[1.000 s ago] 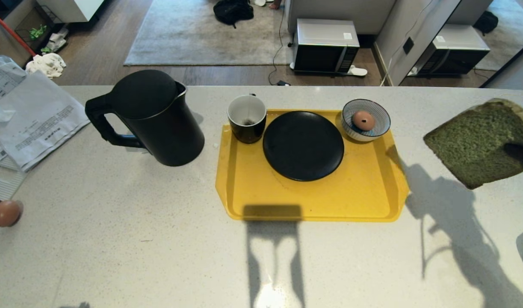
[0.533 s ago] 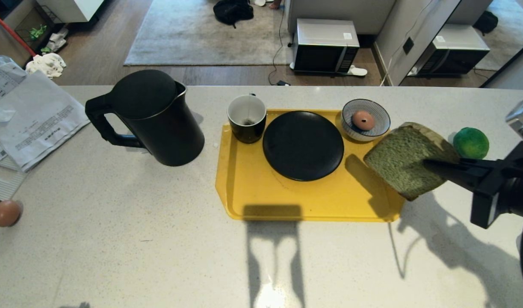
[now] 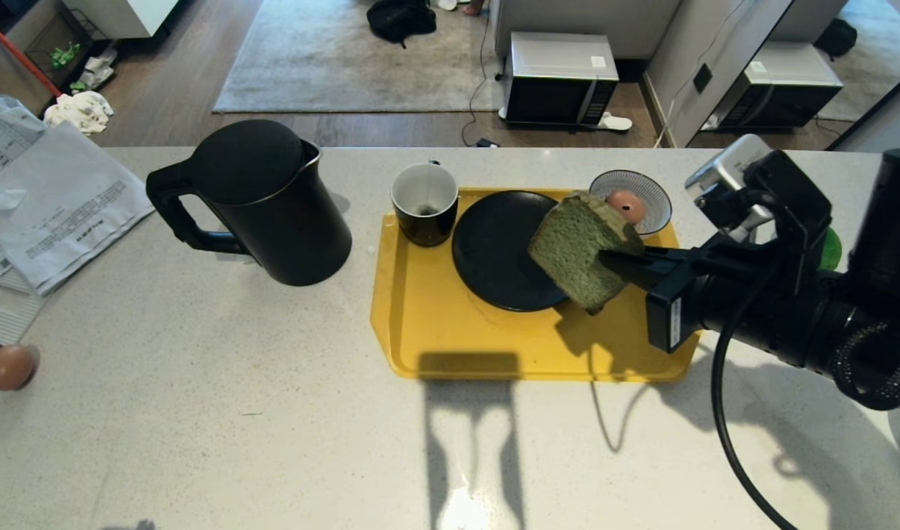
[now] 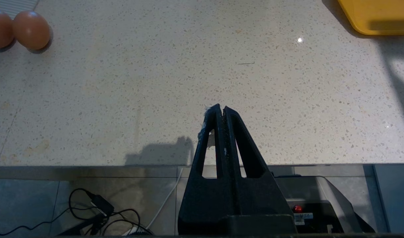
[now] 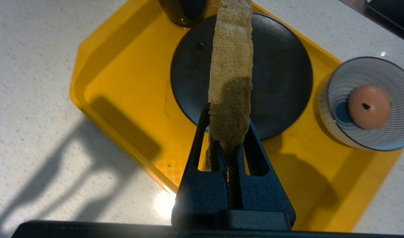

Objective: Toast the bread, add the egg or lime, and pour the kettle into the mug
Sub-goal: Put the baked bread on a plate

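**Bread held above the black plate**

The right gripper reaches in from the right side of the desk and is clamped on one edge of the bread, a pale green slice with a brown crust. The slice hangs tilted in the air over the right part of the black plate, which lies on the yellow tray. In the right wrist view the bread stands edge-on between the closed fingers, with the plate beneath it.

The mug, black outside and white inside, sits at the tray's far left corner, just beside the plate. At the far right corner stands a striped bowl with a brown egg in it; the bread partly covers the bowl from the head camera. The kettle stands upright on the desk left of the tray, lid on, handle pointing left. Only a sliver of the lime shows behind the right arm.

The left gripper is closed on nothing, hanging at the near edge of the desk. Two more eggs lie at the desk's left side, near some papers.
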Controlling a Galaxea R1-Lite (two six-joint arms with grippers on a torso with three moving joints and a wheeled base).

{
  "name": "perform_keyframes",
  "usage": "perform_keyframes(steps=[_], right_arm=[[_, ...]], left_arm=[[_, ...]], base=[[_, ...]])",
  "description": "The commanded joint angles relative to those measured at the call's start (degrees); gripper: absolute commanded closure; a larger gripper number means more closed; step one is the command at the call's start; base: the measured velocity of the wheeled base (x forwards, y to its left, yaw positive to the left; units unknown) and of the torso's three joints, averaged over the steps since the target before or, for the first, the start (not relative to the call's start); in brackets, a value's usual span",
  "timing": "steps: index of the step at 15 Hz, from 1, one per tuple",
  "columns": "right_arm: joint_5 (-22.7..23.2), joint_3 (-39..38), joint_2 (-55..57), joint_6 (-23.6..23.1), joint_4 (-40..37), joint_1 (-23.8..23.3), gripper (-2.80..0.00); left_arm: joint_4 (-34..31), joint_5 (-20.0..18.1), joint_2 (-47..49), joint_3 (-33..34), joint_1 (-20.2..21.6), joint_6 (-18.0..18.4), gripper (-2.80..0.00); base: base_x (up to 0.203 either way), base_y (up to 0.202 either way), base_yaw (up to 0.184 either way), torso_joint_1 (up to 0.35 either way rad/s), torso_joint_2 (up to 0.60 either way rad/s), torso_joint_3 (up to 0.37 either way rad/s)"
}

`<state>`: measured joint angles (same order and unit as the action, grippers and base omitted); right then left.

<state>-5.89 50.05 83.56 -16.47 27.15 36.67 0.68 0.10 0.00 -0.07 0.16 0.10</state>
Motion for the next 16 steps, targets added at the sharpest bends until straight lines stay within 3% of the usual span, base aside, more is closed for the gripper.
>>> perform_keyframes(steps=[1, 5, 9, 16], right_arm=[[-1.31, 1.80, 3.24, 1.53, 0.27, 2.00, 0.00], [-7.09, 5.53, 7.60, 7.55, 0.27, 5.66, 0.00], [-10.40, 8.36, 12.31, 11.74, 0.28, 6.42, 0.00], [-12.55, 15.30, 16.63, 12.64, 0.13, 10.87, 0.00]], left_arm=[[0.02, 0.08, 0.00, -0.01, 0.02, -0.01, 0.00], [0.02, 0.07, 0.00, -0.01, 0.02, -0.01, 0.00], [0.02, -0.01, 0.00, -0.01, 0.02, -0.01, 0.00], [0.02, -0.01, 0.00, -0.01, 0.02, -0.01, 0.00]], base=[[0.000, 0.000, 0.000, 0.000, 0.00, 0.000], [0.000, 0.000, 0.000, 0.000, 0.00, 0.000], [0.000, 0.000, 0.000, 0.000, 0.00, 0.000], [0.000, 0.000, 0.000, 0.000, 0.00, 0.000]])
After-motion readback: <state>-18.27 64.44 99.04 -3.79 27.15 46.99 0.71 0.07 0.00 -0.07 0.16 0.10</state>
